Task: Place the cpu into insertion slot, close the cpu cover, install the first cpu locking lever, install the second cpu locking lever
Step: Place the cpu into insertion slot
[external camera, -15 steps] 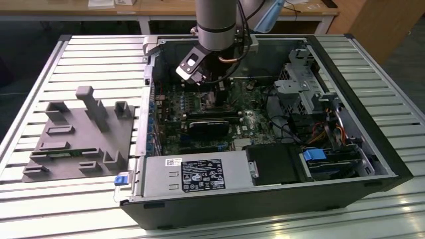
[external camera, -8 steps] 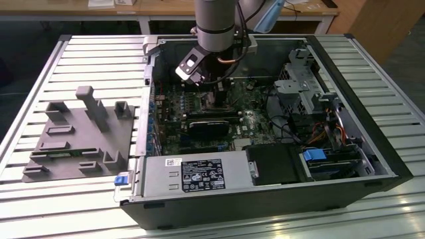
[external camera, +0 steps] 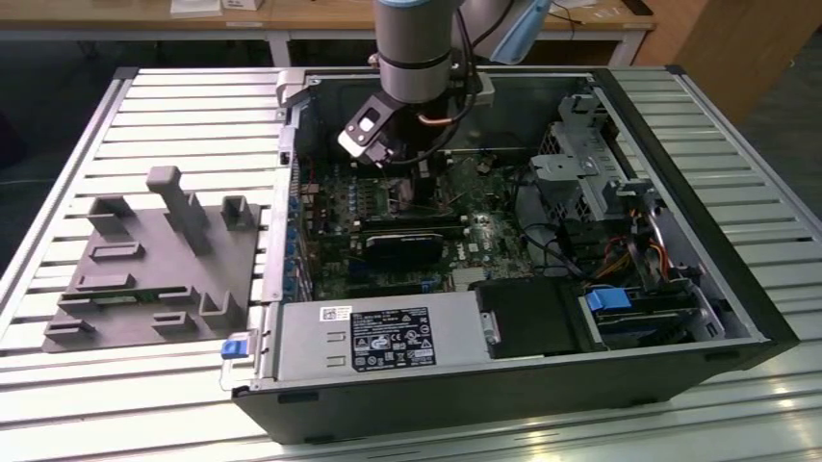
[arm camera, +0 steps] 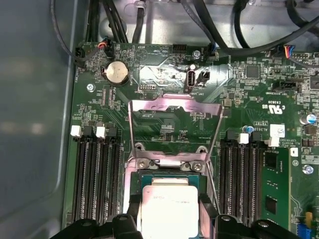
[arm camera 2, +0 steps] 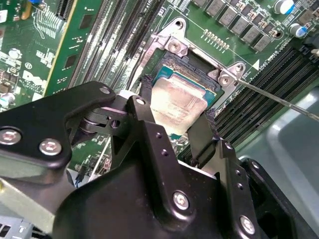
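Silver cpu [arm camera: 167, 206] in end effector [arm camera 2: 175, 107], cpu cover [arm camera: 175, 99] raised

Strong light comes from above in the exterior view. The slatted table [external camera: 719, 404] shines white near the front, but the inside of the computer case [external camera: 514, 395] is dark and full of shadow. In the first wrist view, the cpu cover [arm camera: 174, 103] and the green board [arm camera: 164, 74] behind it glare pale. The cpu [arm camera: 167, 211] top looks nearly white. In the second wrist view, the black gripper [arm camera 2: 177, 102] is dim, with small bright spots on its screws [arm camera 2: 180, 200].
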Motion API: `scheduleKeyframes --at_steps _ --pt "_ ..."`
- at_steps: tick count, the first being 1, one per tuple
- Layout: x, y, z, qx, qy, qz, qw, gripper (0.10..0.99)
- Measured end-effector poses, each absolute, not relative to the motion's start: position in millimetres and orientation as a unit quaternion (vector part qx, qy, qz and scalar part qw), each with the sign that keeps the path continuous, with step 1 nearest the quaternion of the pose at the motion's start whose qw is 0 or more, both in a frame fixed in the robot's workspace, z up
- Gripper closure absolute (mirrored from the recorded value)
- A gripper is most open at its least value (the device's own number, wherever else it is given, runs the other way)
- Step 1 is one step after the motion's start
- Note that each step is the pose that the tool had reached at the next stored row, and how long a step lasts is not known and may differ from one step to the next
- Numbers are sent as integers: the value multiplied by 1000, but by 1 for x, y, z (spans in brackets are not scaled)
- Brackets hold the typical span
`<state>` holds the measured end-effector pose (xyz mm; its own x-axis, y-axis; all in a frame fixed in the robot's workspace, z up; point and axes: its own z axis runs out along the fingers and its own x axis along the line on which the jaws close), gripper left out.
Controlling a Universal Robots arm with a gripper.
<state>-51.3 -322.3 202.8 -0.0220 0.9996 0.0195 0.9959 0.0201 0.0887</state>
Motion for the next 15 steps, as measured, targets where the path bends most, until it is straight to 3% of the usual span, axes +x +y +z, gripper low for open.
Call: scheduleKeyframes --at_steps 15 --pt "-54 -322 195 713 700 43 20 549"
